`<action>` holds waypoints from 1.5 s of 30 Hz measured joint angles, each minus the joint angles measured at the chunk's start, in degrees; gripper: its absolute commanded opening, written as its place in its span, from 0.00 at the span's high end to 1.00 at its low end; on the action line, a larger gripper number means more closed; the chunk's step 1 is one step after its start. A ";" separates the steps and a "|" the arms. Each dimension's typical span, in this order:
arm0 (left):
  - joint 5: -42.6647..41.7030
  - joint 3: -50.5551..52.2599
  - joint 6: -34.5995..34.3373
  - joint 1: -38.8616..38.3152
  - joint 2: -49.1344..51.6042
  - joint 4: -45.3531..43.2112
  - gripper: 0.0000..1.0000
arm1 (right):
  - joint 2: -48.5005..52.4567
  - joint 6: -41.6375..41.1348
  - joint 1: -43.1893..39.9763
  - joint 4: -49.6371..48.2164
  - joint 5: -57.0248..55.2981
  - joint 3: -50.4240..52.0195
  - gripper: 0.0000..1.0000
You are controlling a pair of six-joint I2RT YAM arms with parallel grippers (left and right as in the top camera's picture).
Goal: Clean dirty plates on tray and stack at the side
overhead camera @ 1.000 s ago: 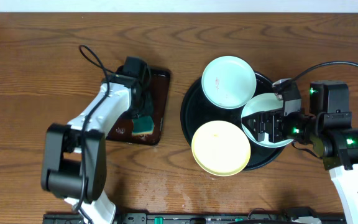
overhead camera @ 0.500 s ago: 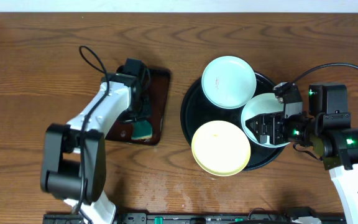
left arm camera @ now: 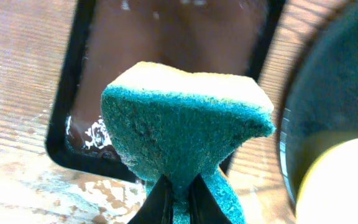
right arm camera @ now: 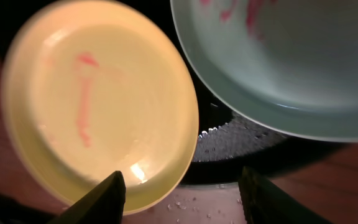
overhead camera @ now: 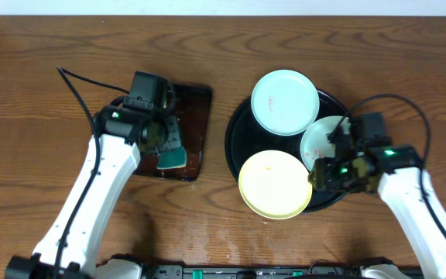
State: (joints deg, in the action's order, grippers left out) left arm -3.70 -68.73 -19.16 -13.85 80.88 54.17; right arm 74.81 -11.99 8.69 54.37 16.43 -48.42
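The black tray (overhead camera: 234, 144) holds three plates: a mint plate (overhead camera: 285, 101) at the back, a second mint plate (overhead camera: 321, 136) on the right, and a yellow plate (overhead camera: 275, 184) at the front. In the right wrist view the yellow plate (right arm camera: 98, 106) and a mint plate (right arm camera: 291, 62) both carry red smears. My right gripper (overhead camera: 325, 175) is open and empty, its fingers (right arm camera: 182, 193) hovering at the tray's front right rim beside the yellow plate. My left gripper (overhead camera: 163, 141) is shut (left arm camera: 180, 199) on a teal sponge (left arm camera: 185, 124), held above the brown tray (overhead camera: 197, 116).
The rectangular dark brown tray (left arm camera: 166, 37) lies left of the black tray and looks wet. Soapy wet patches show on the wooden table (overhead camera: 207, 225) in front of it. Cables trail from both arms.
My left arm has swung outward and raised the sponge off the brown tray. My right gripper has moved from over the right mint plate toward the tray's front right rim.
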 measured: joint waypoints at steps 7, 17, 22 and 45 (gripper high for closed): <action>-0.76 0.00 0.13 -4.44 -1.90 1.40 0.93 | 8.72 -3.37 3.08 -11.63 -0.04 5.73 0.76; -1.14 0.00 0.13 -8.37 -1.90 1.49 0.93 | 12.74 -11.21 3.56 -26.40 -1.05 6.43 0.99; -2.49 0.00 0.13 -9.29 -1.90 0.46 0.93 | 12.74 -13.73 3.63 -30.84 -3.19 6.43 0.99; -15.52 -0.13 -7.10 -26.80 25.57 -32.87 0.92 | 12.74 -9.99 7.15 -30.01 -7.50 6.45 0.99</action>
State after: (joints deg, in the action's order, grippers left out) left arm -19.22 -68.86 -26.26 -40.64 106.45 21.30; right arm 87.55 -21.98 15.84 24.36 8.93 -41.98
